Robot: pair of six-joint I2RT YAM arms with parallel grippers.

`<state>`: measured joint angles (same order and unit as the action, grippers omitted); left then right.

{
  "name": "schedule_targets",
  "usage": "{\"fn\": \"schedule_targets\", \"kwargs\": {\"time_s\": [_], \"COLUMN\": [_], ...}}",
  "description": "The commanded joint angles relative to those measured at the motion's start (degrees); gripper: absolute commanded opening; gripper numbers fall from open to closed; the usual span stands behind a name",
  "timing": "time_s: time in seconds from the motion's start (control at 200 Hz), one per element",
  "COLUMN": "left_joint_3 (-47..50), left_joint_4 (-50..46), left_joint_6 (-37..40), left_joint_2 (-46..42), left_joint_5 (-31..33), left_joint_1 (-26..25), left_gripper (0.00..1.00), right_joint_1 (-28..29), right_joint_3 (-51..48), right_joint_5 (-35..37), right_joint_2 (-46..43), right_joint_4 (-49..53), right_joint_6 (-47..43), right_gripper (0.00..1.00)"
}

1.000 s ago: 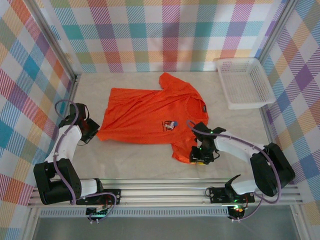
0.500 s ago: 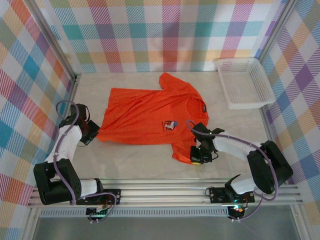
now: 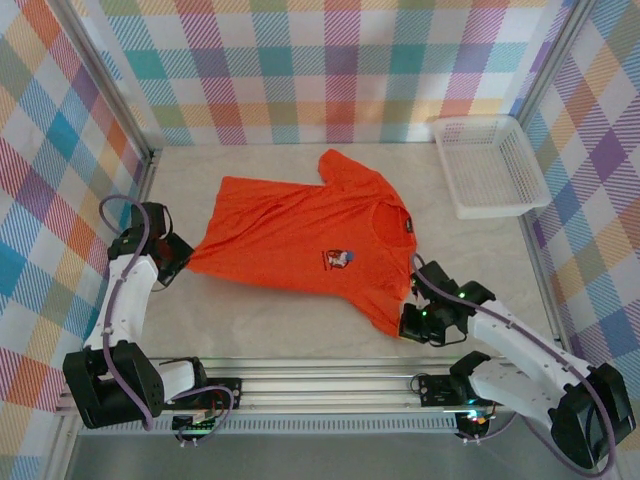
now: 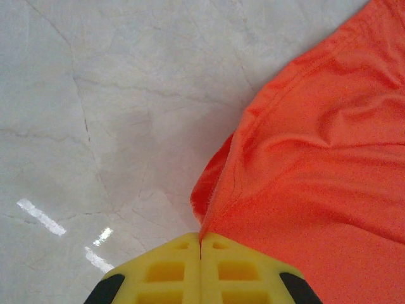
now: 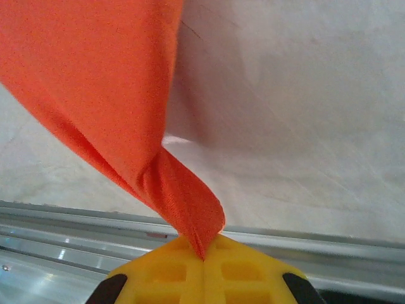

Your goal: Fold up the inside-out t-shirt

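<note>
Inside-out t-shirt (image 3: 300, 235) now pulled nearer and tauter: my right gripper (image 3: 415, 322) and left gripper (image 3: 178, 262) clamp it by the edge, the best hold on limp, light cloth.

Your shirt (image 3: 290, 235) is bright orange all over, with a small white, blue and red print (image 3: 340, 259) on the chest and a black tag (image 3: 405, 222) at the collar. The desk (image 3: 480, 260) under it is pale grey with faint marble veins. You'll see a white mesh basket (image 3: 490, 165) far right, pastel plaid walls (image 3: 330, 70), and yellow-and-black tips on both the left claw (image 4: 201, 244) and right claw (image 5: 204, 253).
</note>
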<state>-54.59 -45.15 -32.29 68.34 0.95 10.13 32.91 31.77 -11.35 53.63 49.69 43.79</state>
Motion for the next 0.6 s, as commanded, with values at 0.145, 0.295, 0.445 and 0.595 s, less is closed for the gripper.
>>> {"fn": "schedule_targets", "kwargs": {"time_s": [0.145,0.295,0.445,0.595], "left_joint_3": [-3.7,-16.6,-33.6,-51.9], "left_joint_4": [-0.8,-0.8,-3.3,-8.1], "left_joint_6": [0.0,-0.1,0.9,3.0], "left_joint_2": [0.3,5.1,11.7,16.6], "left_joint_5": [-1.7,-4.1,-6.8,-9.9], "left_joint_1": [-0.9,-2.8,-3.1,-3.1], "left_gripper": [0.00,0.00,0.00,0.00], "right_joint_1": [-3.5,-9.8,-15.1,-16.9], "right_joint_3": [13.5,33.1,55.2,73.0], "right_joint_5": [5.2,8.9,8.3,8.7], "right_joint_2": [5.6,17.1,25.5,29.1], "right_joint_4": [-2.3,-4.8,-3.3,0.2], "right_joint_6": [-4.9,-12.7,-18.0,-21.6], "right_gripper": [0.00,0.00,0.00,0.00]}}
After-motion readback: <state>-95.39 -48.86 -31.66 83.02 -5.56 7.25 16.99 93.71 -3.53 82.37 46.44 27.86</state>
